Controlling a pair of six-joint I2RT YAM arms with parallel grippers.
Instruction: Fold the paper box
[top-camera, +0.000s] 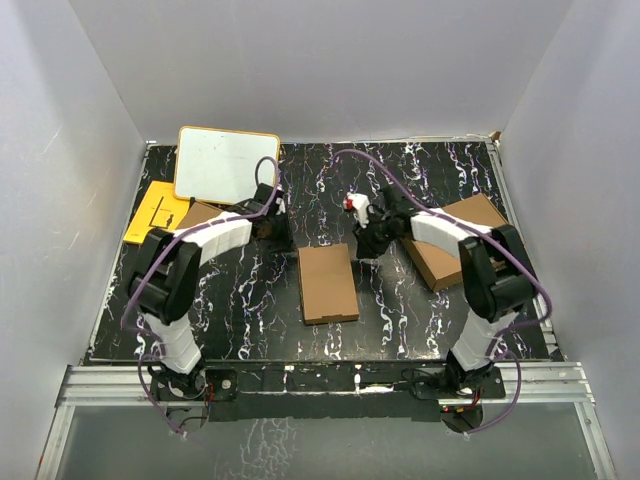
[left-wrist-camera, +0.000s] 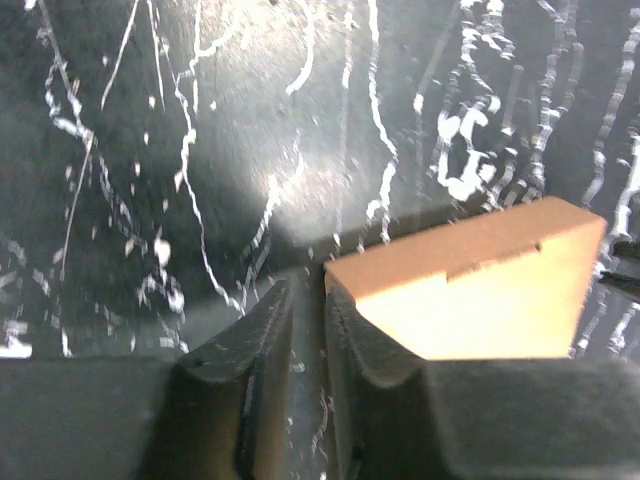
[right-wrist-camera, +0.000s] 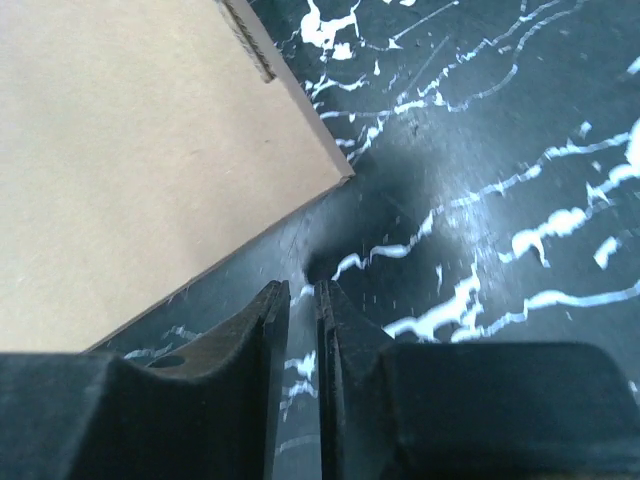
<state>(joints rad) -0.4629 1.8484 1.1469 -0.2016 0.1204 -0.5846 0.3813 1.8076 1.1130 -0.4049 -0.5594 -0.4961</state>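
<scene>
Black white-veined tabletop (top-camera: 320, 190), paper box (top-camera: 328, 283) flat near left tool (left-wrist-camera: 308, 285) and right tool (right-wrist-camera: 302, 288), both barely ajar, empty.

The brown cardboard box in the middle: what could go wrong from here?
The shallow brown cardboard box lies loose on the black marbled table, with the left gripper and right gripper beside it, jaws barely apart, holding nothing. A push might slide it instead of folding it. A finger could catch its corner and crease the card.

The paper box (top-camera: 328, 283) is plain brown, the table (top-camera: 330, 195) black with white veining.
</scene>
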